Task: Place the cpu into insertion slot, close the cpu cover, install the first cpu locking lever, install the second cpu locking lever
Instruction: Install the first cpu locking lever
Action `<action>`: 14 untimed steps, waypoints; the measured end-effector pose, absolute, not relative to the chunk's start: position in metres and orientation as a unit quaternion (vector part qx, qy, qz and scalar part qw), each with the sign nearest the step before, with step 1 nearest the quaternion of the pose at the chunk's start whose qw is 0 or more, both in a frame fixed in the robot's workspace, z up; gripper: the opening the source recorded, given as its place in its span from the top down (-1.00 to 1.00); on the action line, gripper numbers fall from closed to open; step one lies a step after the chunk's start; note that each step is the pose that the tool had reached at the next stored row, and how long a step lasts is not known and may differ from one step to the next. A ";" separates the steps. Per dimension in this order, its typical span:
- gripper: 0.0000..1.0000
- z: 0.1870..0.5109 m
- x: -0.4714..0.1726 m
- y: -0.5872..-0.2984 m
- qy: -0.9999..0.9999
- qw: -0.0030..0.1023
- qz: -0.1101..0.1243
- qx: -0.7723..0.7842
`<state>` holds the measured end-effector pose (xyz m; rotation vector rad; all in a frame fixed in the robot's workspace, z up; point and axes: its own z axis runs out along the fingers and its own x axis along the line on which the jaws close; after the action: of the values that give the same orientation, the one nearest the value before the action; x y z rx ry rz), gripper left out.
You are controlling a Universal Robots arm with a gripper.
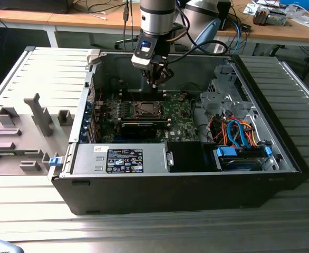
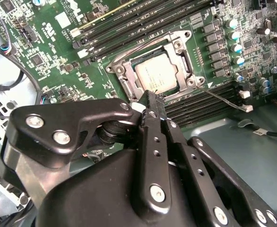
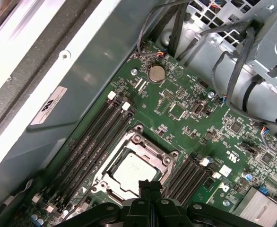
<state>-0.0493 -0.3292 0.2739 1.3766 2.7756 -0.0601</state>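
The cpu [image 2: 156, 74], a silvery square chip, lies flat in the insertion slot on the green board; it also shows in the first wrist view [image 3: 131, 171]. The cpu cover [image 2: 180, 43] is down around it, and the chip shows through the cover's window [image 3: 147, 143]. The slot's contact field is hidden under the chip. My gripper [image 2: 151, 97] hangs just above the socket's edge, its black fingers shut together with nothing between them [image 3: 149, 185]. In the exterior view the gripper [image 1: 155, 80] stands over the socket [image 1: 144, 109] inside the open computer case.
Rows of black memory slots [image 2: 129, 21] flank the socket on both sides. A long black card [image 1: 138, 128], a power supply [image 1: 123, 158], a drive cage with orange and blue cables [image 1: 233, 132] and the case walls [image 1: 86, 105] crowd around. Grey fixtures [image 1: 38, 113] stand at the exterior view's left.
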 end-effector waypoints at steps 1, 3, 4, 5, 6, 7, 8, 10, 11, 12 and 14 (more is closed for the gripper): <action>0.79 0.274 -0.049 -0.329 0.896 0.021 -0.019 0.443; 0.79 0.274 -0.049 -0.329 0.897 0.021 -0.019 0.441; 0.79 0.274 -0.049 -0.329 0.898 0.021 -0.019 0.439; 0.79 0.274 -0.049 -0.329 0.899 0.022 -0.019 0.436; 0.79 0.274 -0.049 -0.329 0.900 0.022 -0.019 0.435; 0.79 0.274 -0.049 -0.329 0.900 0.022 -0.019 0.434; 0.79 0.274 -0.049 -0.329 0.901 0.022 -0.019 0.432; 0.79 0.274 -0.049 -0.329 0.902 0.022 -0.019 0.431; 0.79 0.274 -0.049 -0.329 0.902 0.022 -0.019 0.430; 0.79 0.274 -0.049 -0.329 0.903 0.022 -0.019 0.429; 0.79 0.274 -0.049 -0.329 0.903 0.022 -0.019 0.428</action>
<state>-0.0492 -0.3292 0.2739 1.3272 2.7988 -0.0587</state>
